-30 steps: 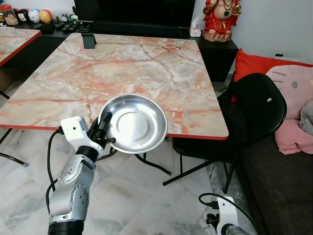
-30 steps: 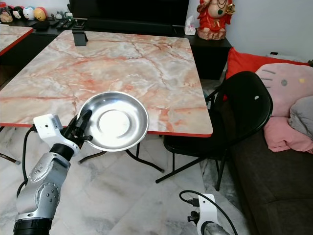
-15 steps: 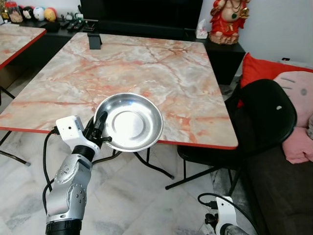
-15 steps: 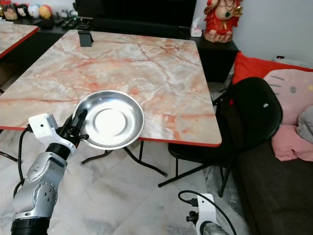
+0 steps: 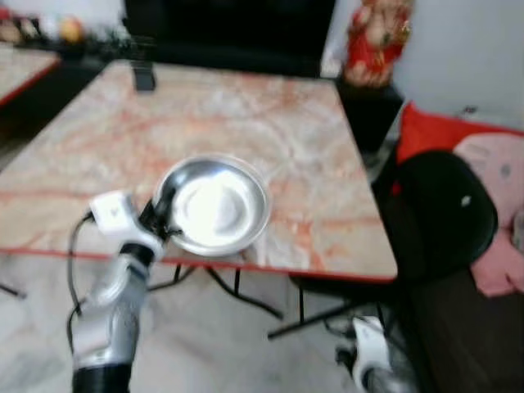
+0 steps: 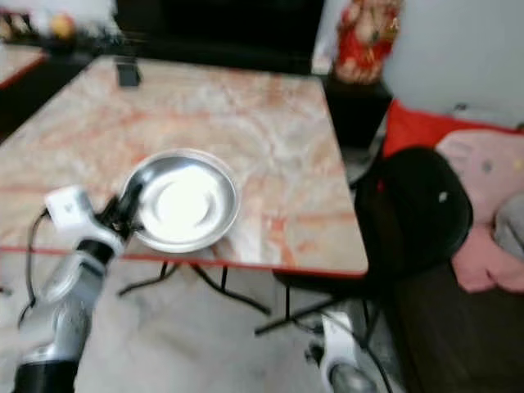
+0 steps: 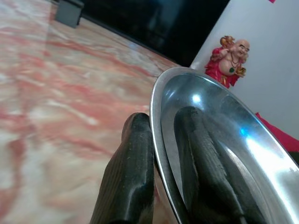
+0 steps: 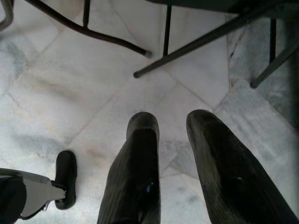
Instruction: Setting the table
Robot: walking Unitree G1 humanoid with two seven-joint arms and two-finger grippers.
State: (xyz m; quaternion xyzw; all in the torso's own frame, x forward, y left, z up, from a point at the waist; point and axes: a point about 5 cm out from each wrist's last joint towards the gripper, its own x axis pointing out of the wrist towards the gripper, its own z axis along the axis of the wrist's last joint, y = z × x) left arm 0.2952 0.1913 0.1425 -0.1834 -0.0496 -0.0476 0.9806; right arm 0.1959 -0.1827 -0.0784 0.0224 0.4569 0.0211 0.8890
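Observation:
A shiny round steel plate [image 5: 214,205] hangs over the near edge of the marble table [image 5: 246,123], tilted toward me. My left gripper [image 5: 160,221] is shut on the plate's left rim; in the left wrist view one black finger lies inside the rim [image 7: 156,140] and the other outside. My right gripper [image 8: 170,135] hangs low at the bottom right, pointing at the floor, its fingers apart with nothing between them. Both eye views are blurred.
A black folding chair [image 5: 438,213] stands at the table's right corner, with a sofa and pink cushion [image 5: 499,221] beyond. A small dark holder [image 5: 144,78] sits at the table's far side. A red figurine [image 5: 372,41] stands behind. Chair legs [image 8: 205,37] cross the marble floor.
The whole picture has shifted and blurred, so the camera moved. The plate in my left gripper now lies further in over the table.

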